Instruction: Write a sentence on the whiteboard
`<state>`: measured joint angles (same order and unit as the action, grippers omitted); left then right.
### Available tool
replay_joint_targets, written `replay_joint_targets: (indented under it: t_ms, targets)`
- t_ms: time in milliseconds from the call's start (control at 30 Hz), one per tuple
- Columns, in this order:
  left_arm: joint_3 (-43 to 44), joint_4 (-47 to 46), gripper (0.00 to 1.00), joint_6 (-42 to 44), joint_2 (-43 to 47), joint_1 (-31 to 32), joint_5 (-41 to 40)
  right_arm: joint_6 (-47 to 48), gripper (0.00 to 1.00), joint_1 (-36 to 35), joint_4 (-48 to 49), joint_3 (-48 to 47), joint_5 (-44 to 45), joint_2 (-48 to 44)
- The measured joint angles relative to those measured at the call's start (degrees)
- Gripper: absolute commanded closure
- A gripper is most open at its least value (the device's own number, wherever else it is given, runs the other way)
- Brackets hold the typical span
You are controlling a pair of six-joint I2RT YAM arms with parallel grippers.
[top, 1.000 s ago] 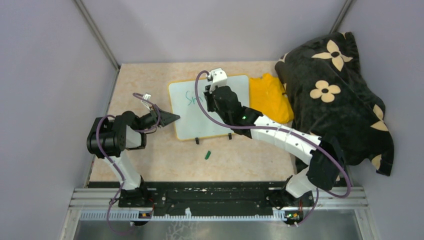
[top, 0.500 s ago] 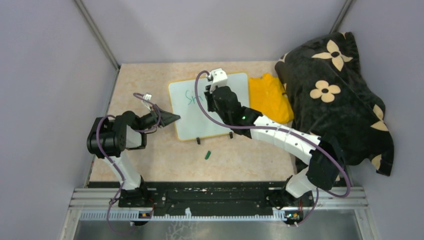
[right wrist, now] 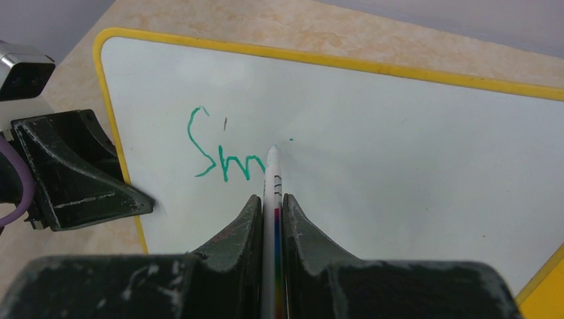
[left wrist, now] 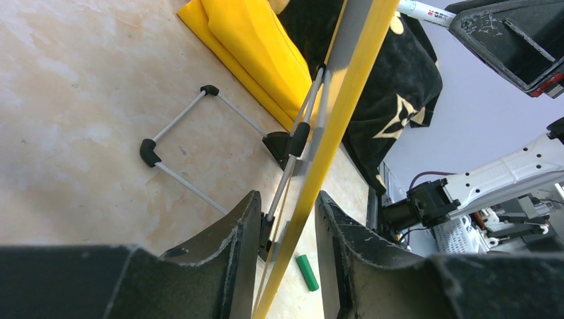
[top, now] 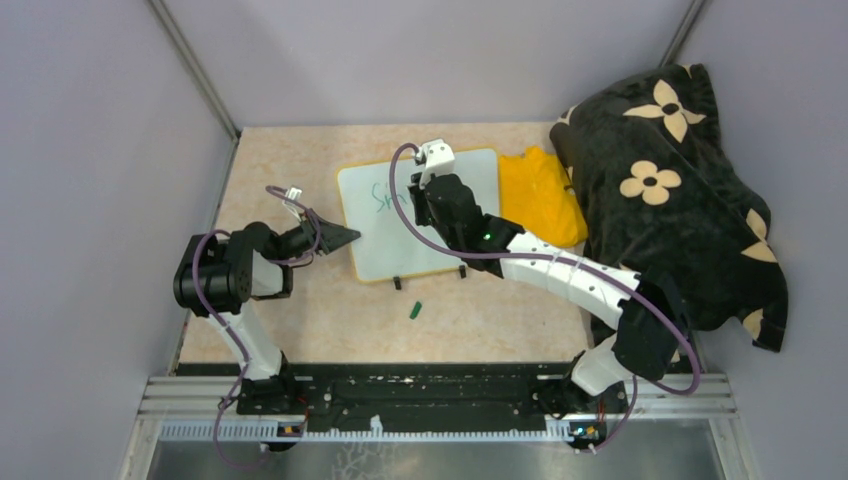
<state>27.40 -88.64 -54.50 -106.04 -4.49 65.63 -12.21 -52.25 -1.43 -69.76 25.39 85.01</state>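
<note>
The whiteboard [top: 385, 245] stands tilted at mid-table on its wire stand [left wrist: 174, 126]; its yellow frame [left wrist: 346, 100] runs between my left fingers. My left gripper [top: 350, 236] [left wrist: 287, 212] is partly open around the board's left edge, and it also shows in the right wrist view [right wrist: 136, 199]. My right gripper [top: 418, 196] [right wrist: 271, 203] is shut on a white marker [right wrist: 273, 186]. The marker's tip touches the board just right of the green lettering "Sm" [right wrist: 223, 156] [top: 383, 197], which is all of the sentence that shows.
A green marker cap [top: 415, 310] [left wrist: 307, 272] lies on the table in front of the board. A yellow cloth [top: 540, 195] [left wrist: 259, 46] lies right of the board. A black flowered blanket [top: 670, 190] fills the right side. Walls close in on three sides.
My right gripper has shifted slightly with the marker, and the green lettering looks the same. The left arm and the board have not moved.
</note>
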Motion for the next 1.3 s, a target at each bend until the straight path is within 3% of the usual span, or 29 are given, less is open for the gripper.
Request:
replay_joint_targets:
  t_ms: [1300]
  targets:
    - [0.00, -0.04, 0.79, -0.07, 0.00, 0.00, 0.04, -0.48, 1.00, 0.74, 0.63, 2.27, 0.31, -0.15]
